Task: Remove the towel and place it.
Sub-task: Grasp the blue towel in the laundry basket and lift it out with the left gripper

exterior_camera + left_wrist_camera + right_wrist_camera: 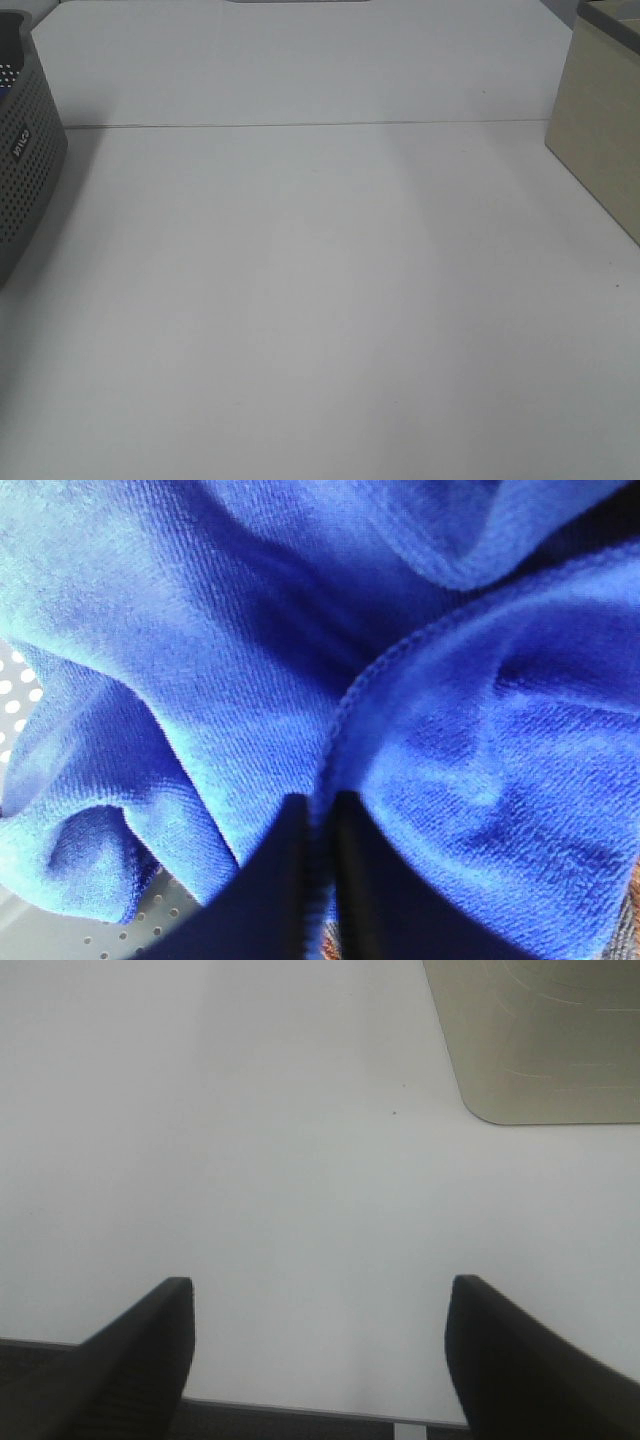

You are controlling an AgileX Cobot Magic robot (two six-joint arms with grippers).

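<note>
A limp, seemingly light royal-blue microfibre towel, bunched in a grey perforated plastic basket, is pinched beside its stitched hem by the left hand; the right hand is held wide above the white counter.

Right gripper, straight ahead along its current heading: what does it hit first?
Bare white table, most likely: the right gripper, jaws open, points down at it with nothing between. The beige box sits off to one side of that line. Depth is hard to judge.
</note>
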